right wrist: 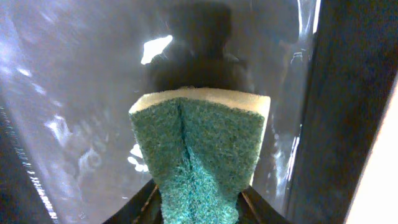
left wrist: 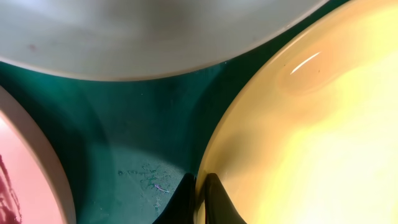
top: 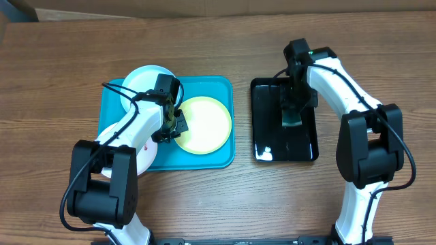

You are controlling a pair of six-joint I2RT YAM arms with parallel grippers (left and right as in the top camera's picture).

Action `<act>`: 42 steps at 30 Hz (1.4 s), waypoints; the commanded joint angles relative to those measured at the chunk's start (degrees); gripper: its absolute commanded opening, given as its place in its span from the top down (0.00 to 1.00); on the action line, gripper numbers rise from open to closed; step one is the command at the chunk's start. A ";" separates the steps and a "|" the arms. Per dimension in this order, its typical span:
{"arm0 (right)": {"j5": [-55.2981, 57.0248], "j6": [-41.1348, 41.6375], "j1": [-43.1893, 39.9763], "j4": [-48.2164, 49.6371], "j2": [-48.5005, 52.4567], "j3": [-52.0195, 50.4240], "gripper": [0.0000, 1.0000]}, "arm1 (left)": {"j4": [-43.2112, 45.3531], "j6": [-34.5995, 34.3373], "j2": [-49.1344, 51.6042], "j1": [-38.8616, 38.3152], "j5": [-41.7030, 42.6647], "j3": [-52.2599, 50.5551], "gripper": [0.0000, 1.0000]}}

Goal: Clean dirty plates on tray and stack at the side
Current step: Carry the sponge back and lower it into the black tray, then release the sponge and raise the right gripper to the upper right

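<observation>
**Yellow plate pinched, sponge picked up**

Overhead: left claw [top: 175, 124] sits at the yellow plate [top: 208, 126] rim on the teal tray [top: 219, 88], prob to steady it. Right claw [top: 293, 109] is over the black tray [top: 266, 109] w/ the sponge [top: 291, 120].

Left wrist: fingers [left wrist: 216, 202] clamped on that rim. Pink plate [left wrist: 155, 31] & white plate [left wrist: 25, 162] are close by.

Right wrist: sponge squeezed btwn the fingers [right wrist: 256, 208] and creased, so ready to wipe imo.
</observation>
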 commanded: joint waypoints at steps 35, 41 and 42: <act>-13.46 0.13 2.34 -5.88 -2.45 6.36 0.96 | -0.22 0.76 0.98 -0.39 -1.62 -1.05 0.96; -13.25 0.13 4.13 -6.05 -2.47 6.45 0.72 | -0.20 1.40 0.98 -0.39 -1.62 -1.05 0.96; -13.27 0.11 4.11 -6.40 -2.49 6.93 0.67 | -0.20 1.44 0.98 -0.39 -1.62 -1.05 0.96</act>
